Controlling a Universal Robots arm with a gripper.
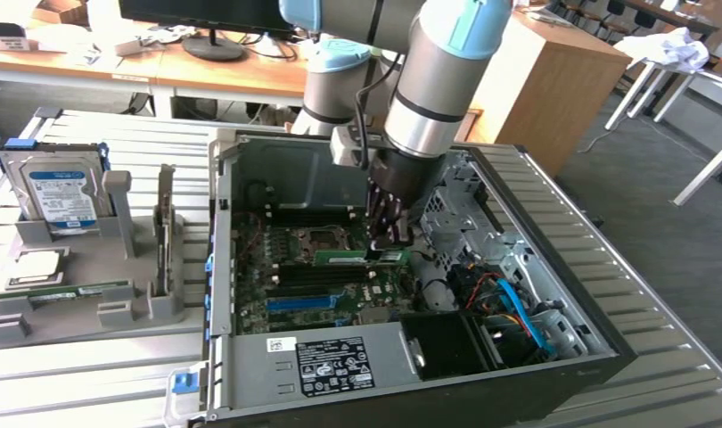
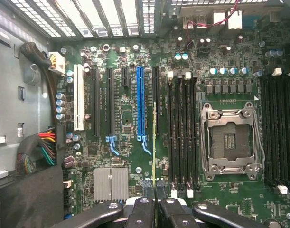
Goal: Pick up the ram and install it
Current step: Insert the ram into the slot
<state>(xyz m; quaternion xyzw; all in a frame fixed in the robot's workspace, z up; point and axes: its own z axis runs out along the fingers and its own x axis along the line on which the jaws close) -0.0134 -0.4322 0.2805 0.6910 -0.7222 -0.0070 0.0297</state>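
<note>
Wrist view | ram (image 2: 154,142) edge-on, clamped between fingers (image 2: 144,213) | above motherboard (image 2: 127,121)

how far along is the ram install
Done: the ram is picked up, clamped in the gripper. In hand: it hangs edge-on over the motherboard, close to the empty black memory slots. Left: it is not yet seated in a slot.

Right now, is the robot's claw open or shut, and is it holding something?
Gripper: shut on the ram, which it holds near its middle.
</note>
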